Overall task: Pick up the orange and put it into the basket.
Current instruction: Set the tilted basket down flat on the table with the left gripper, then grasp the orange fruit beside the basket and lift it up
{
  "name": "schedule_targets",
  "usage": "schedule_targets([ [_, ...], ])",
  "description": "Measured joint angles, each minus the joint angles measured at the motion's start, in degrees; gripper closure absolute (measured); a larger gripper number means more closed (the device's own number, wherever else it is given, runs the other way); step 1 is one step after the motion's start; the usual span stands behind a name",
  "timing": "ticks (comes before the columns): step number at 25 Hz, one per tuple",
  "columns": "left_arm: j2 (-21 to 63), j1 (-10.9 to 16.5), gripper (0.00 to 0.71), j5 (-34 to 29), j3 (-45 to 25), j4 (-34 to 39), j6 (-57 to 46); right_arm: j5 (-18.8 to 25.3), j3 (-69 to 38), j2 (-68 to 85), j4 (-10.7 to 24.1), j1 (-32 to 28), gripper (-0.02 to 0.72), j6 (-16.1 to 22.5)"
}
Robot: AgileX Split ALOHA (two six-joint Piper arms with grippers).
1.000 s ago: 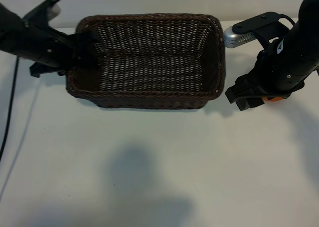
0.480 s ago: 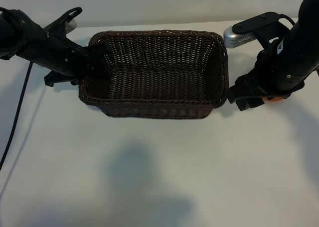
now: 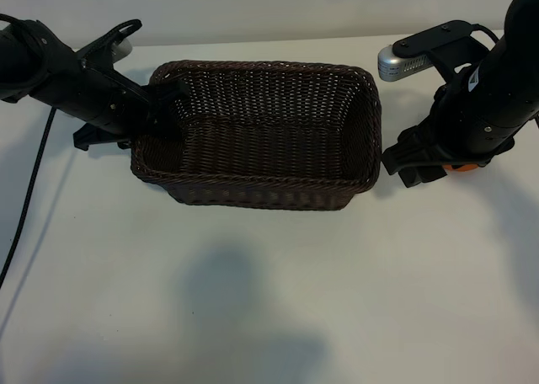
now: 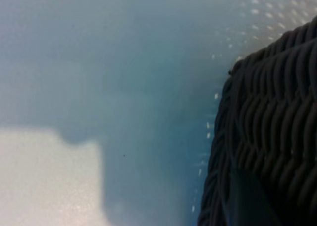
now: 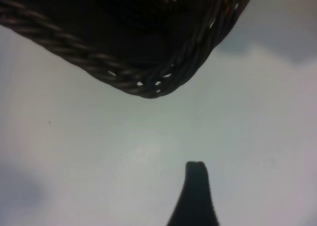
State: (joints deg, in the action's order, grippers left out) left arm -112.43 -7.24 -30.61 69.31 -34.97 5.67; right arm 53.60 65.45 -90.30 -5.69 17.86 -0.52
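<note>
Gripping the left end wall of the basket (image 3: 253,140) is the left pincer (image 3: 158,106), part-closed on the braided rim; one finger is seen inside the wall, the rest of the arm reaches in from the far left of the exterior view. The basket sits on the white surface (image 3: 269,283), slightly skewed, nothing visible inside it. In the left wrist view only a woven corner of the basket (image 4: 267,122) and bare surface are seen, with a dark finger edge low against the weave.

The right pincer (image 3: 413,165) is held just beside the basket's right end wall, pointed steeply down, jaws wide open. Nothing is seen held between them. In the right wrist view one dark fingertip (image 5: 195,186) is seen over the bare surface, apart from the basket's rounded corner (image 5: 148,82).

The orange (image 3: 461,167) is only partly visible: a small sliver of orange shows under the right arm, just behind the pincer, outside the basket and to its right. Whether it is touched by the arm cannot be told.
</note>
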Motion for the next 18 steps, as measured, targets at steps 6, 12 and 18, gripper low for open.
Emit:
schedule_targets([
  [6, 0.00, 0.00, 0.408, -1.11, 0.00, -0.15, 0.00, 0.00, 0.00, 0.00, 0.00, 0.00, 0.143, 0.00],
  [12, 0.12, 0.00, 0.058, -3.20, 0.48, -1.18, 0.00, 0.00, 0.00, 0.00, 0.00, 0.00, 0.143, 0.00],
  [18, 1.39, 0.00, 0.018, -5.43, 0.49, 1.28, -0.11, 0.00, 0.00, 0.00, 0.00, 0.00, 0.143, -0.07],
])
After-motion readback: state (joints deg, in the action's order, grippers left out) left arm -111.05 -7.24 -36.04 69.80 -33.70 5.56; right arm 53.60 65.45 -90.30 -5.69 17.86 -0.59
